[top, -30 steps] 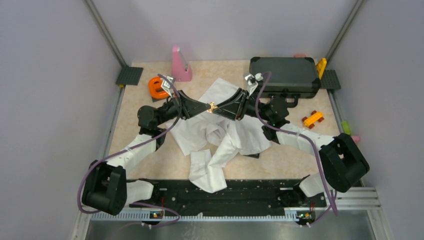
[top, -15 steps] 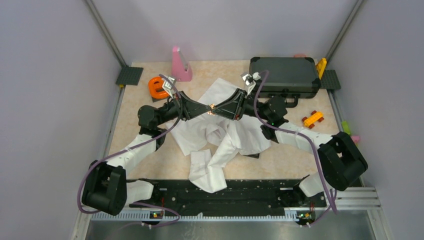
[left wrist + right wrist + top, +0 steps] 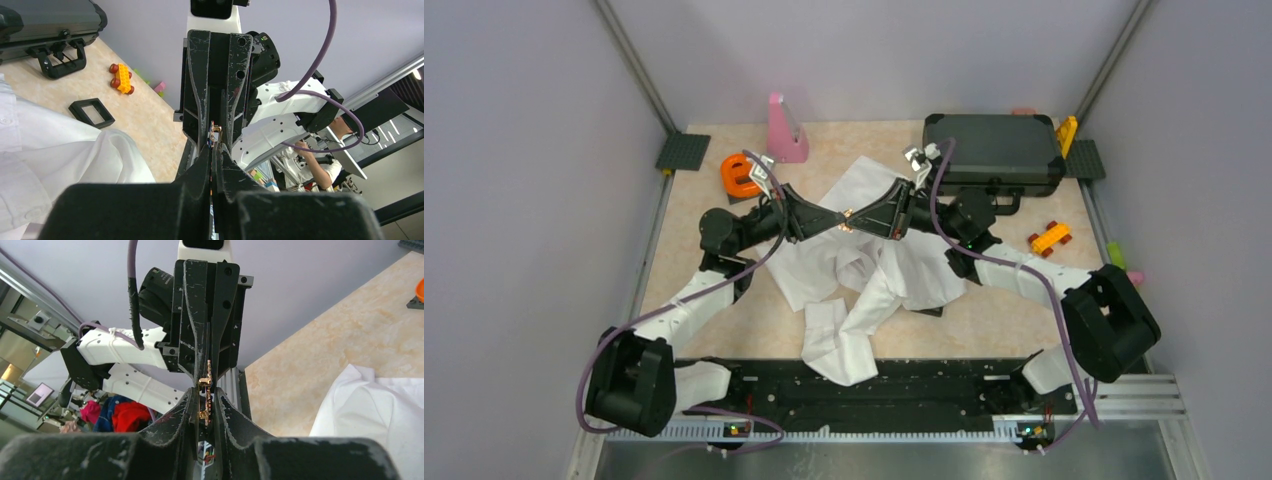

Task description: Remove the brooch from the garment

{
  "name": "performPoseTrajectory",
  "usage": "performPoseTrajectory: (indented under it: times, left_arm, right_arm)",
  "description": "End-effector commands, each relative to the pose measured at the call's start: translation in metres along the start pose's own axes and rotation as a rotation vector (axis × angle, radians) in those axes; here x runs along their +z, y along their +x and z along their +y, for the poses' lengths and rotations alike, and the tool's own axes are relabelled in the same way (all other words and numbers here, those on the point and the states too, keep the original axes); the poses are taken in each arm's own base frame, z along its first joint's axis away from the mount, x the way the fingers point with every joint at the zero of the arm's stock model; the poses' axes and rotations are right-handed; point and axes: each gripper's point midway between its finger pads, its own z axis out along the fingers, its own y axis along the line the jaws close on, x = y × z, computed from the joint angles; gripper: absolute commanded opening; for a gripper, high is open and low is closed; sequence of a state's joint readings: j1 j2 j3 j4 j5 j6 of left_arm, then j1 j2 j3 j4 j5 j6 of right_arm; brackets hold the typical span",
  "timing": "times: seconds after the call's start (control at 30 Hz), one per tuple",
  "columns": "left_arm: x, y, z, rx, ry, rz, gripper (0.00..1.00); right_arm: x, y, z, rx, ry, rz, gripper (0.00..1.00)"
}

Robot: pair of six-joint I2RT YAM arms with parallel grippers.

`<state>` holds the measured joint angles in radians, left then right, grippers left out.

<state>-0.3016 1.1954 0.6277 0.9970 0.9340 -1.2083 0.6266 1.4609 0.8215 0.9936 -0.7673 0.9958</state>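
The brooch (image 3: 847, 214), tiny and gold, hangs in the air between my two gripper tips, above the white garment (image 3: 874, 272). My left gripper (image 3: 835, 223) and right gripper (image 3: 858, 216) meet tip to tip over the cloth. In the right wrist view my right gripper (image 3: 206, 401) is closing on the gold brooch (image 3: 205, 390), with the left gripper's fingers (image 3: 192, 330) closed on its far end. In the left wrist view my left gripper (image 3: 214, 151) is shut, and the brooch (image 3: 216, 131) shows just past its tips. The garment lies below (image 3: 60, 150) (image 3: 380, 410).
A black case (image 3: 994, 150) lies at the back right. An orange-yellow toy car (image 3: 1049, 237) sits right of the garment. An orange object (image 3: 739, 176) and a pink object (image 3: 785, 130) stand at the back left. A black square tray (image 3: 92, 112) lies by the cloth.
Both grippers, meeting at the brooch, have barely moved. The garment has not moved.
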Motion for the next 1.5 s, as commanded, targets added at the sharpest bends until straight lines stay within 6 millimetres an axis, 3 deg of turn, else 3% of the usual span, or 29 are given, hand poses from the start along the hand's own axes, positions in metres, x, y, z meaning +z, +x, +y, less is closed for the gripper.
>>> performPoseTrajectory:
  times: [0.0, 0.3, 0.43, 0.8, 1.1, 1.47]
  left_arm:
    - [-0.001, -0.004, -0.029, 0.118, 0.074, -0.008, 0.00]
    - [-0.002, 0.000, -0.033, 0.171, 0.075, 0.002, 0.00]
    - [-0.001, 0.001, -0.034, 0.179, 0.080, 0.005, 0.00]
    - [-0.001, 0.000, -0.040, 0.214, 0.090, 0.007, 0.00]
    - [-0.006, -0.002, -0.044, 0.298, 0.077, -0.049, 0.00]
    - [-0.005, -0.003, -0.033, 0.279, 0.045, -0.058, 0.00]
  right_arm:
    - [0.007, -0.009, 0.006, -0.024, 0.015, -0.010, 0.14]
    - [0.008, -0.001, -0.006, 0.006, 0.080, 0.054, 0.09]
    - [0.009, 0.002, -0.010, 0.023, 0.098, 0.082, 0.03]
    - [0.006, 0.015, -0.021, 0.073, 0.157, 0.151, 0.01]
    - [-0.008, 0.000, -0.039, 0.165, 0.217, 0.002, 0.00]
    - [-0.014, -0.018, -0.032, 0.109, 0.217, -0.095, 0.05]
